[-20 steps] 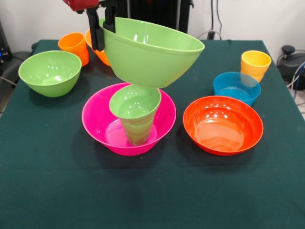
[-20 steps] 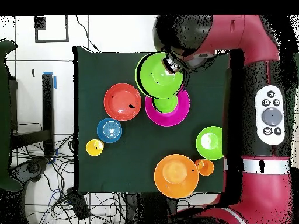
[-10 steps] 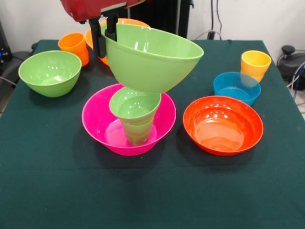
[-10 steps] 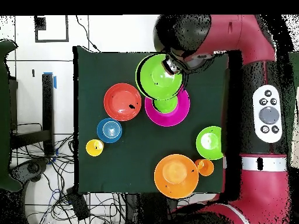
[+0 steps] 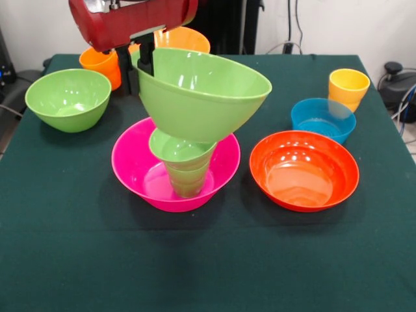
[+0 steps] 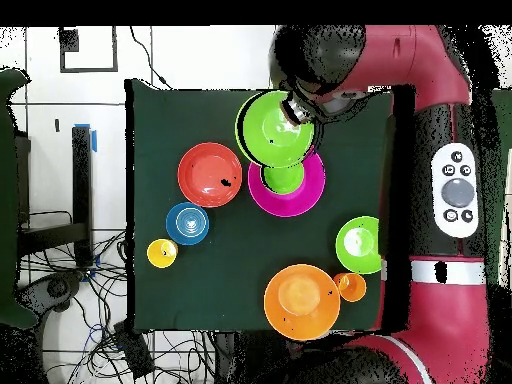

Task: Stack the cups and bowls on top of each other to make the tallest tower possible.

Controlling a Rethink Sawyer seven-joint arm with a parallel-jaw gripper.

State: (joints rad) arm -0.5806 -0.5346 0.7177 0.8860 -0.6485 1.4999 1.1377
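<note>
Pinching the light green bowl (image 5: pixel 198 97) by its rim, the gripper (image 5: pixel 138 62) has lowered and tilted it closer over the tower (image 5: pixel 182 159).

light: bright, even, likely from above | shadows: soft | glare: red-orange bowl (image 5: pixel 303 170) | focus: sharp

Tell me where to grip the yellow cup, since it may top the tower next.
Grip the yellow cup across its rim from straight above. It stands upright and open, with bare cloth on most sides; only the blue bowl sits close beside it, so set the gripper's closing line away from that side. Its taper suits a rim pinch.
</note>
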